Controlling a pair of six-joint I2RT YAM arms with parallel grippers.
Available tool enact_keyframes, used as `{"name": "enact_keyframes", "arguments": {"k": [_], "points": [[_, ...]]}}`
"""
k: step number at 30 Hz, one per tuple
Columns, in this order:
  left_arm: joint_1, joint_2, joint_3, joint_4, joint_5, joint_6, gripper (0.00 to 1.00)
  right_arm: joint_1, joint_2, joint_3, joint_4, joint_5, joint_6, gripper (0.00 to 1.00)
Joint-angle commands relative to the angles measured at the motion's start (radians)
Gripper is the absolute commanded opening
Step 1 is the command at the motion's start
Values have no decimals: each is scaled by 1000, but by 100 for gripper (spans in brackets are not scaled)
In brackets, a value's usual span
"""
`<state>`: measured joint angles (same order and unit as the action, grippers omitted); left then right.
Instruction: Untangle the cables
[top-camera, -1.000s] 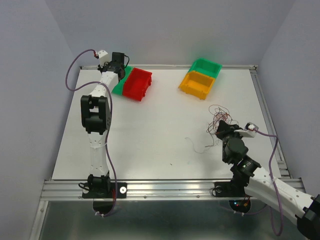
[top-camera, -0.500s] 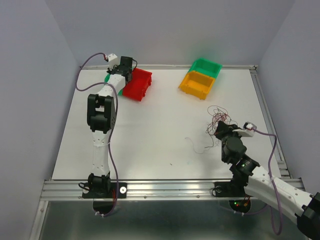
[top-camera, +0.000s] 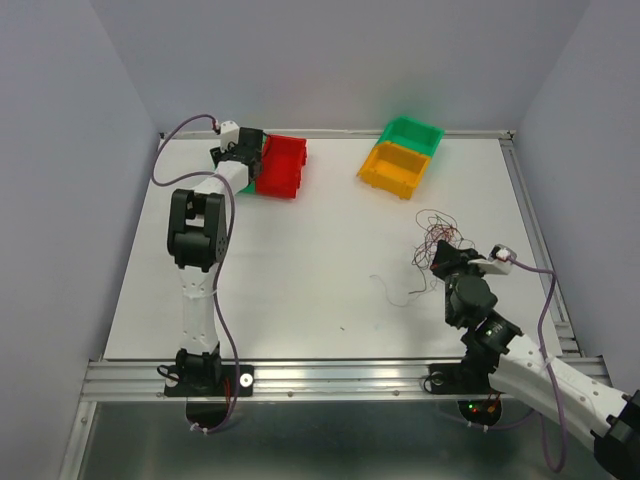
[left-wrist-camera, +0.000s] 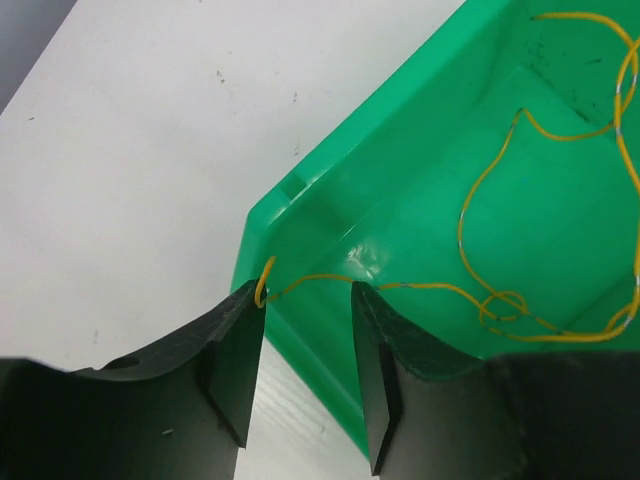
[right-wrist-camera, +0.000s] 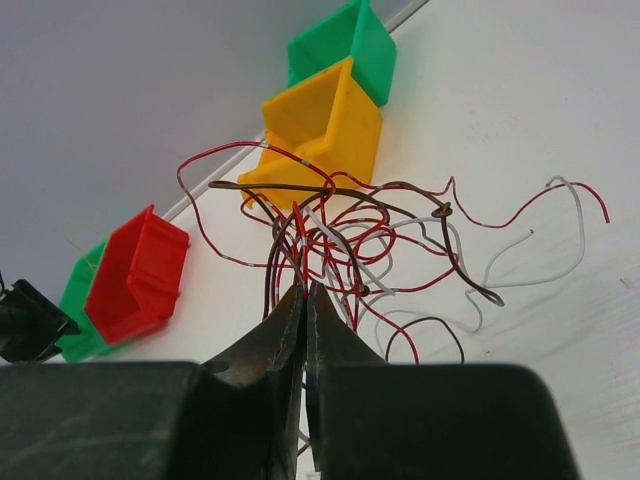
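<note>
left gripper (left-wrist-camera: 305, 300): jaws parted, gripping nothing, at green bin (left-wrist-camera: 330, 200) corner | yellow wire (left-wrist-camera: 430, 287): in bin, end draped over rim | right gripper (right-wrist-camera: 305, 290): pinched shut on cable tangle (right-wrist-camera: 370, 230), table (top-camera: 330, 250) right side

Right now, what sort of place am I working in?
Probably a robotics lab test cell: a plain white tabletop on an aluminium rail frame, enclosed by bare grey walls.

arms (top-camera: 196, 300) — white links, black joints | purple cables (top-camera: 544, 320) | left hand (left-wrist-camera: 305, 295) — black
</note>
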<state>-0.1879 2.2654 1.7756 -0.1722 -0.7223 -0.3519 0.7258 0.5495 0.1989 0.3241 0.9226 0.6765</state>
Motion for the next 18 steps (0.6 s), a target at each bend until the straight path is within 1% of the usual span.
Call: {"name": "enact_keyframes", "arguments": {"k": [1,6,10,11,12,14,15,16,17,18], "points": [[5,-148,-39,103,17,70,52,-2,-5,-23,56,-4,-6,1],[7,-201,-68,152,96,149,53,-2,32,-4,58,-19,-11,0],[10,-295,-162,232,193,252,54,-3,73,11,66,-31,-14,1],[14,-314,-175,243,213,267,56,-3,84,16,67,-37,-15,1],[24,-334,-188,247,240,281,56,-3,92,17,70,-39,-18,1],[45,-412,-240,260,346,300,57,-3,101,23,78,-65,-41,0],[80,-446,-266,287,409,313,60,-3,115,27,81,-77,-61,0],[96,-481,-328,309,529,326,63,-3,121,34,92,-108,-72,1],[110,-556,-359,325,585,338,66,-2,130,39,96,-129,-83,1],[111,-593,-389,353,624,385,71,-3,150,43,107,-154,-98,1]]}}
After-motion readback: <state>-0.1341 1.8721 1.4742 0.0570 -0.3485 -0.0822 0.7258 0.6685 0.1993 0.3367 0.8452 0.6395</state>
